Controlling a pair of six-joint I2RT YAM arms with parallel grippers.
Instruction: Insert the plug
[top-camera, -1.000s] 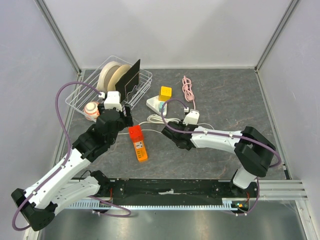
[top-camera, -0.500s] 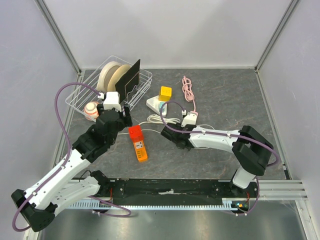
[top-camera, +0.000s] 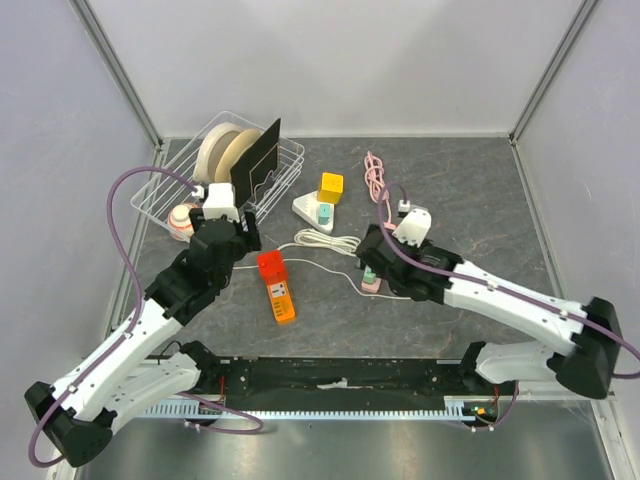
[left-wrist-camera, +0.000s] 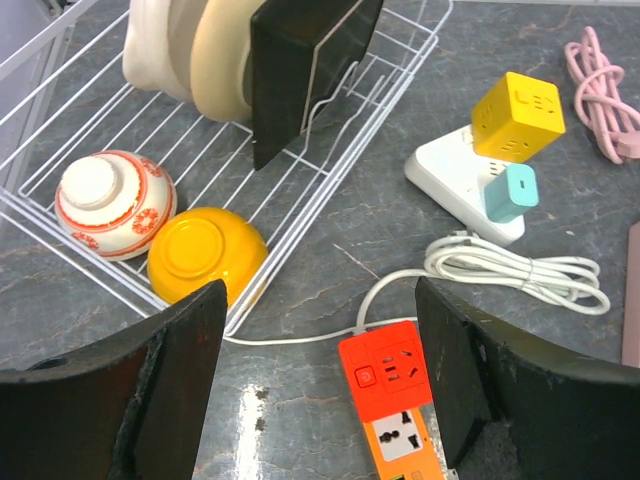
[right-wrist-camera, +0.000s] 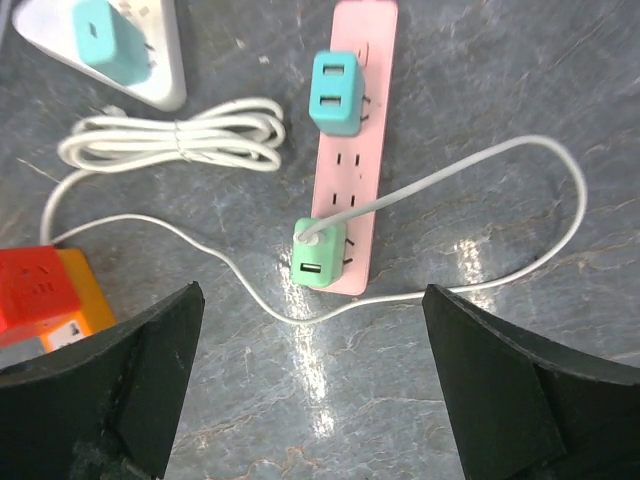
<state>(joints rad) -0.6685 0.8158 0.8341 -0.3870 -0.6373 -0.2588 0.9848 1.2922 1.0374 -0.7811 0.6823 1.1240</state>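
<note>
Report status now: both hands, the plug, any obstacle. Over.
Left hand open, empty, by dish rack. Right hand open, empty, above pink strip. Green plug in pink strip, looks seated. White cable loops alongside; nothing blocking.

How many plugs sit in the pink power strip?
2: a teal plug toward one end, and a green plug, with a white cable, at the other end. None seems hidden.
</note>
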